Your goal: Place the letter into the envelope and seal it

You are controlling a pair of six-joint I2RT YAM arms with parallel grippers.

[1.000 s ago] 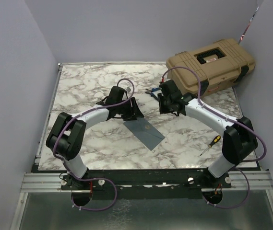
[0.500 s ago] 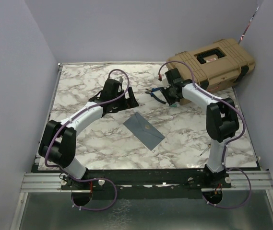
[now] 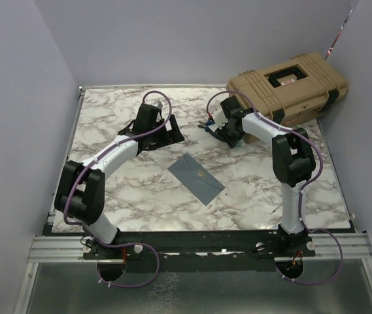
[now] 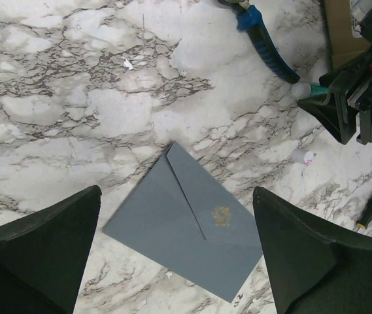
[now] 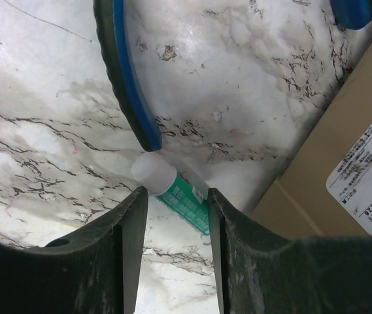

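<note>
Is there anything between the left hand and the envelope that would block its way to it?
Nothing visible does. Only bare marble table lies between the open left hand and the flat envelope. The blue-handled pliers and the glue stick lie off to one side, apart from it.

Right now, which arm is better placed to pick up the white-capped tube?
Right. Its gripper hangs over the tube, beside the pliers. The left gripper stands open nearer the envelope, farther from the tube.

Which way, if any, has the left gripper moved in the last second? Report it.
Yes. Against the envelope, which has stayed put, the left gripper has drawn away from its far corner, toward the far left of the table.
</note>
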